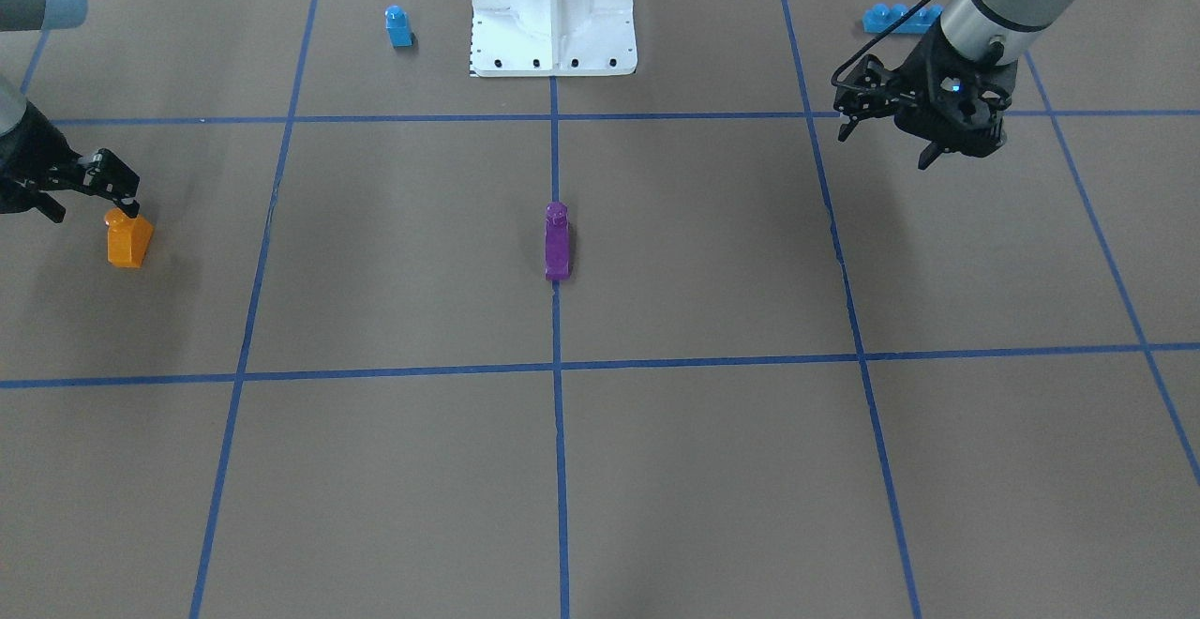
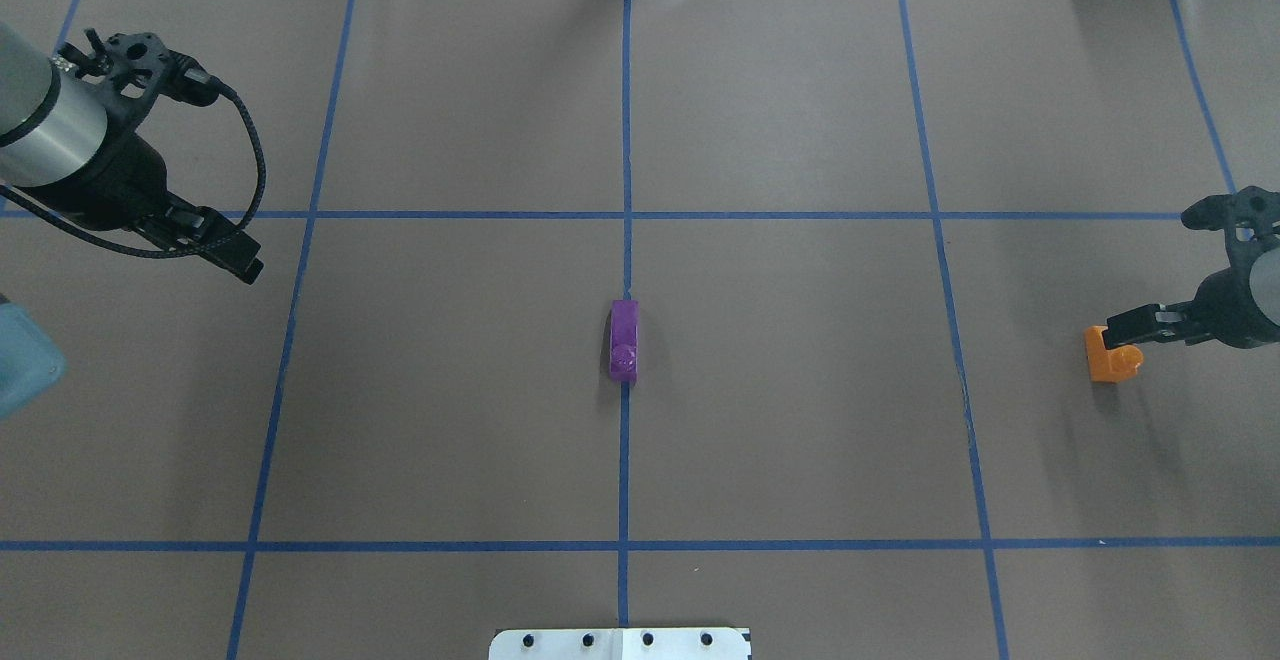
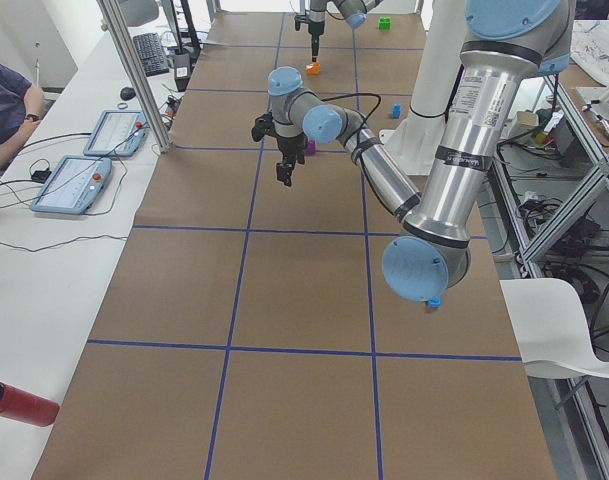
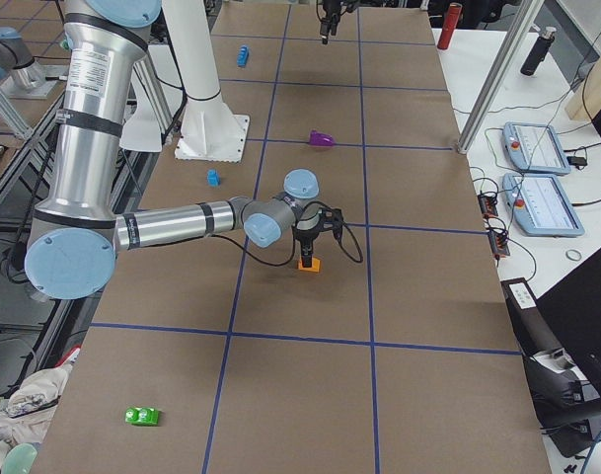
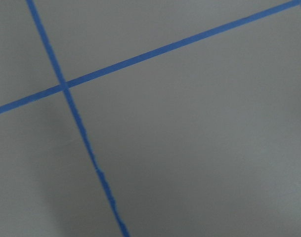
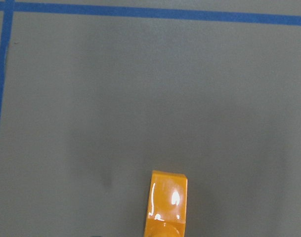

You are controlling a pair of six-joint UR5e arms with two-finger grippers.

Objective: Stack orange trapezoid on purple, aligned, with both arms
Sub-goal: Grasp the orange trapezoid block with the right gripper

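The orange trapezoid (image 1: 128, 242) stands on the brown table near the robot's right end; it also shows in the overhead view (image 2: 1108, 358), the right side view (image 4: 308, 264) and the right wrist view (image 6: 166, 202). My right gripper (image 1: 122, 197) (image 2: 1120, 323) (image 4: 307, 252) hangs just above its stud, fingers pointing down; it looks open and holds nothing. The purple block (image 1: 557, 246) (image 2: 625, 340) (image 4: 322, 139) stands on the centre tape line, well apart from both arms. My left gripper (image 1: 844, 127) (image 2: 243, 266) hovers high over bare table, looks open and is empty.
A blue single-stud block (image 1: 398, 26) stands beside the white pedestal (image 1: 553, 37). A long blue brick (image 1: 895, 17) lies behind the left arm. A green block (image 4: 142, 416) lies beyond the right arm. Blue tape lines grid the table.
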